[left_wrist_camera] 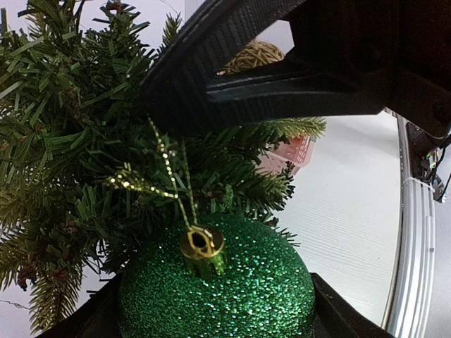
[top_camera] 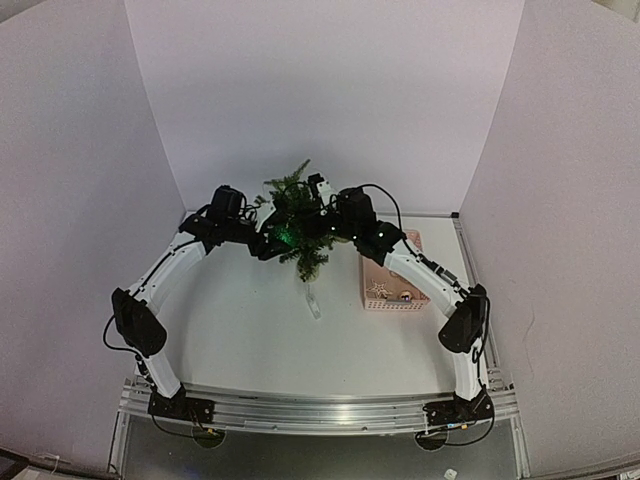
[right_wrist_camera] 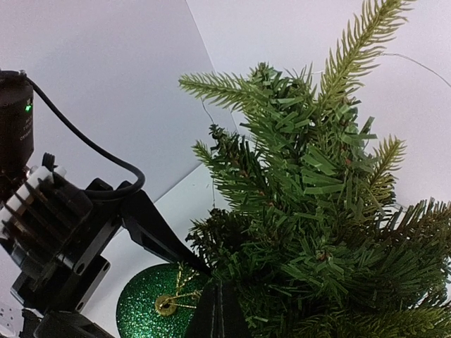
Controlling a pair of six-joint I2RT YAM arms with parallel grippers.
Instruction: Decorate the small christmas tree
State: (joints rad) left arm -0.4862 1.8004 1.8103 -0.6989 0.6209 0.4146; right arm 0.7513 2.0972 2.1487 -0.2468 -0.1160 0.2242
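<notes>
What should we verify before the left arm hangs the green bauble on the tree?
1. Green bauble seated in left gripper: ok.
2. Gold loop hooked over a branch: cannot tell, it looks slack.
3. Bauble close against small christmas tree: ok.
4. Right gripper shut among branches: ok; what it pinches, cannot tell.
5. Tree standing upright: cannot tell.
</notes>
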